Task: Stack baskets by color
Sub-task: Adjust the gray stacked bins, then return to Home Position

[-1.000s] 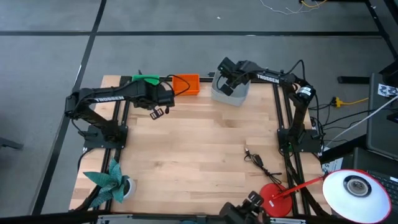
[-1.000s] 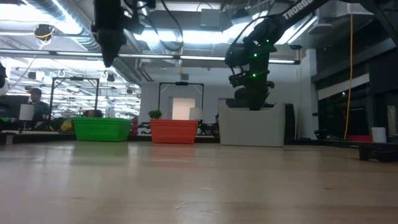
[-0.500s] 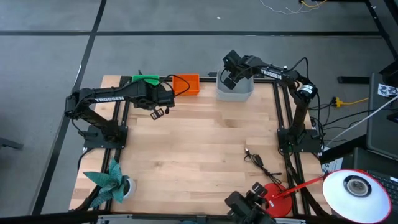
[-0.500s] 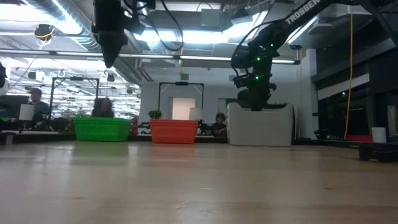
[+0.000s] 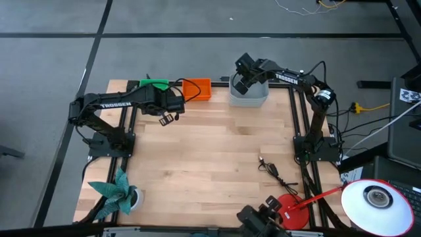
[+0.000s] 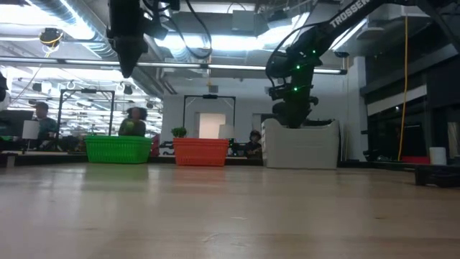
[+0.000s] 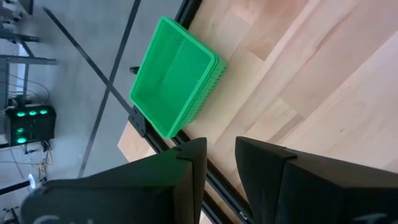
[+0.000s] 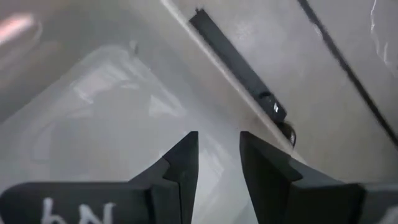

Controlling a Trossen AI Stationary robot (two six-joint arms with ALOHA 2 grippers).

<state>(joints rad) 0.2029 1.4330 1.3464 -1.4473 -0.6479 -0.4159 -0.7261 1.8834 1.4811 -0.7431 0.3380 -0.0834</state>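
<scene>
Along the far edge of the wooden table point(image 5: 210, 164), three baskets sit in a row. The green basket point(image 5: 153, 84) is at about eleven o'clock from the table's middle, the orange basket point(image 5: 197, 88) sits just right of it near twelve, and the pale grey basket point(image 5: 248, 95) stands at about one o'clock. In the low view they line up the same way, green point(image 6: 118, 149), orange point(image 6: 201, 151), grey point(image 6: 302, 144), each apart from its neighbour.

The right gripper point(image 5: 242, 84) reaches down into the grey basket at its left side; its wrist view shows the two dark fingers point(image 8: 180, 165) set a narrow gap apart over the basket's translucent floor. Whether they pinch the wall or hang loose, I cannot tell.

The left gripper point(image 5: 167, 119) hangs above the table at about ten o'clock, nearer than the green and orange baskets. Its fingers point(image 7: 186, 168) stand slightly parted with nothing between them, released, and the green basket point(image 7: 177, 74) lies beyond them.
</scene>
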